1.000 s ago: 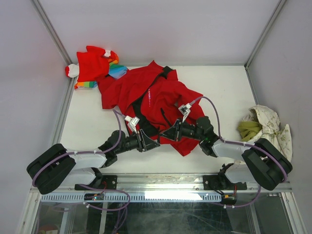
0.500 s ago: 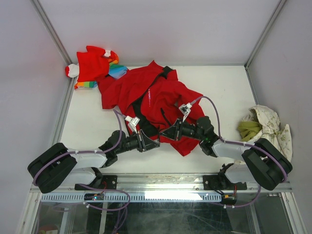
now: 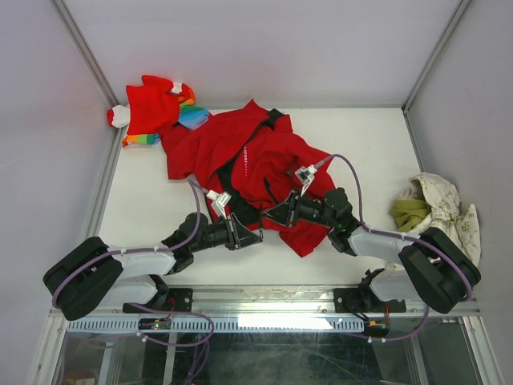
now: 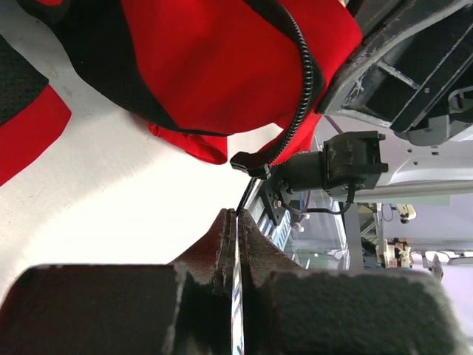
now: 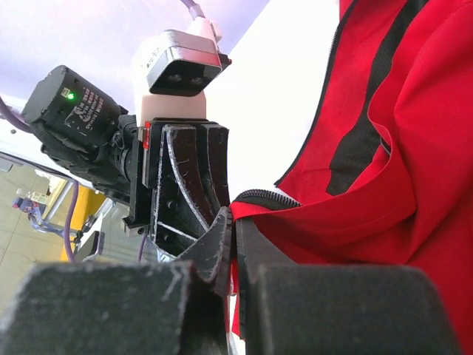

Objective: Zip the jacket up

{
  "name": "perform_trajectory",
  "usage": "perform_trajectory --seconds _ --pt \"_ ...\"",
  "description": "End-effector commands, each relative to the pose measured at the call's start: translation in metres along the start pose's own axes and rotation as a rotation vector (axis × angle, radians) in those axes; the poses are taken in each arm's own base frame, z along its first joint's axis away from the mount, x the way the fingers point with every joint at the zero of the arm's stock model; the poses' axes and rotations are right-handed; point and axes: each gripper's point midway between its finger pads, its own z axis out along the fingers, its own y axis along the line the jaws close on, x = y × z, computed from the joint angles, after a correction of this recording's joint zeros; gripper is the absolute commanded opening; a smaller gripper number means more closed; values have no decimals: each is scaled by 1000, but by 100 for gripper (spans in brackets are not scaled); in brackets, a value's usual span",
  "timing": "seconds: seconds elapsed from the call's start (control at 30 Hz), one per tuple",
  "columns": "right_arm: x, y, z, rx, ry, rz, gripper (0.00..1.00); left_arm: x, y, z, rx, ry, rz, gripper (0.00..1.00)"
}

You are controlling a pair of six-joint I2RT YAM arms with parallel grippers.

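1. Red jacket [image 3: 264, 156]: lies crumpled across the middle of the white table [image 3: 144, 208], front open, black lining showing along the opening, dark collar toward the far edge, small white lettering on the chest.
2. Zipper [image 4: 309, 74]: runs as a dark toothed line along the red front edge; in the left wrist view, curves down to a small black end piece just above the fingertips.
3. Left gripper [image 3: 253, 234]: sits low at the near hem of the jacket, pointing toward the right arm [image 3: 385, 241]. Fingers [image 4: 218, 248] pressed flat together, pinching a thin dark strip that leads up to the black end piece of the zipper.
4. Right gripper [image 3: 270, 215]: sits just beside the left gripper, facing it across the hem. Fingers [image 5: 214, 244] pressed together, clamping the red front edge of the jacket right beside a curled run of zipper teeth.
5. Spacing of left gripper and right gripper: reads as near in the top view; cannot tell whether the tips touch.
6. Far left corner: holds a small red garment [image 3: 152, 104] with rainbow stripes and white cuffs, lying against the far left edge of the jacket.
7. Cream and olive-green cloth [image 3: 437, 200]: sits bunched at the right edge of the table, beside the right arm, well apart from the jacket.
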Motion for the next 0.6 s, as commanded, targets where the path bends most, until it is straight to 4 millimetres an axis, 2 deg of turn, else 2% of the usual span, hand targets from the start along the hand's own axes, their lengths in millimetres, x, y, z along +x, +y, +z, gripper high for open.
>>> perform_trajectory --seconds 0.0,0.13,0.23,0.37,0.57 --pt "-76 36 0 -82 -225 -157 0 29 34 -6 -152 127 -11 0" --pt "-79 36 -4 -77 -223 -179 0 28 23 -6 -108 131 1 0" --pt "-71 35 -2 -83 -177 -182 0 14 11 -8 -78 81 61 1" --pt "-54 27 -2 -77 -119 -162 0 -12 -6 -12 -77 -2 148 19" --pt "-35 22 -7 -82 -68 -133 0 -57 -34 -21 -32 -127 245 35"
